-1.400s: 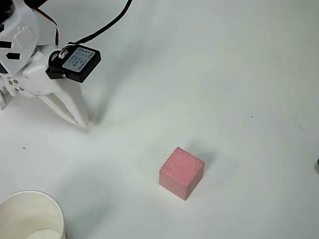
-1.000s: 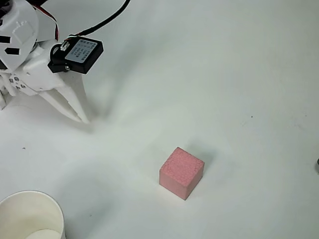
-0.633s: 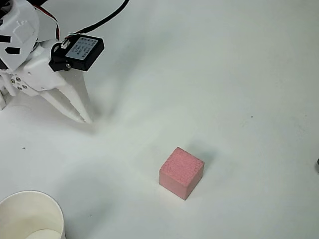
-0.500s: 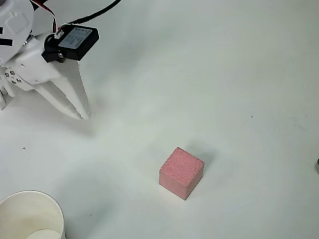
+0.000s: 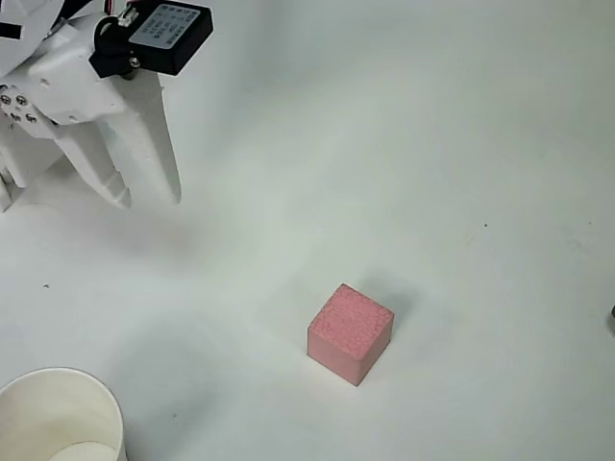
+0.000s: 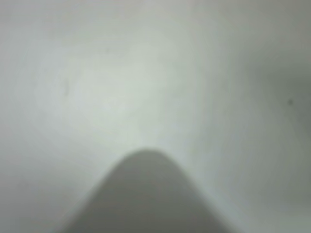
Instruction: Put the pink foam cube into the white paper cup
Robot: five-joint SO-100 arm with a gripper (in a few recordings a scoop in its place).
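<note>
A bare white table (image 5: pixel 461 144) carries the scene. In the overhead view the gripper (image 5: pixel 149 199) hangs at the upper left, its two white fingers slightly spread with nothing between them, tips pointing down the picture; this looks like a stance ready for a reach. The cube (image 5: pixel 350 333) sits alone near the middle, well apart from the jaws, below and to their right. The cup (image 5: pixel 60 415) stands upright in the lower left corner, mouth up, well away from the cube.
</note>
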